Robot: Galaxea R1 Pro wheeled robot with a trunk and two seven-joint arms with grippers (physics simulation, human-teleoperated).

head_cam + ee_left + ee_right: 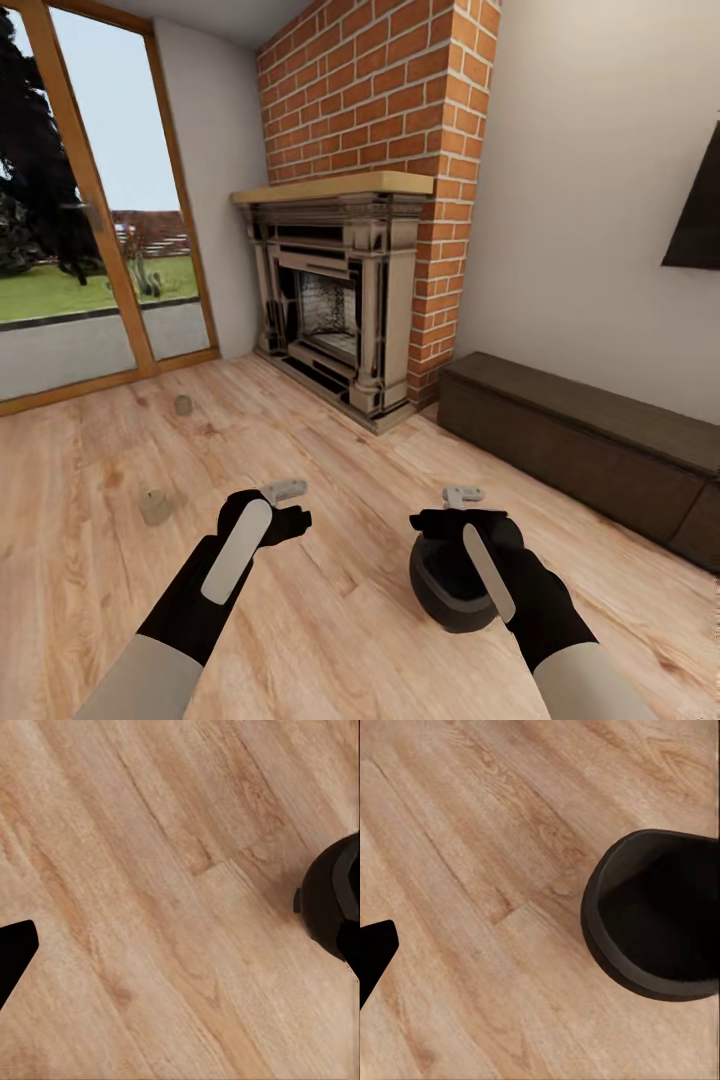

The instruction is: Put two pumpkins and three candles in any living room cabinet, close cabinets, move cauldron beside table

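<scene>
The black cauldron stands upright on the wood-plank floor, directly under my right gripper; its wide mouth shows in the right wrist view and its side in the left wrist view. My left gripper hovers over bare floor to the cauldron's left. Both grippers look open and hold nothing. Two beige candles stand on the floor to the left, one near and one farther off. The low dark-brown cabinet runs along the right wall, its fronts shut. The pumpkins and the table are out of view.
A beige fireplace set in a brick chimney stands straight ahead. Glass garden doors fill the left wall. A dark screen hangs above the cabinet. Open plank floor lies between me, the candles and the cabinet.
</scene>
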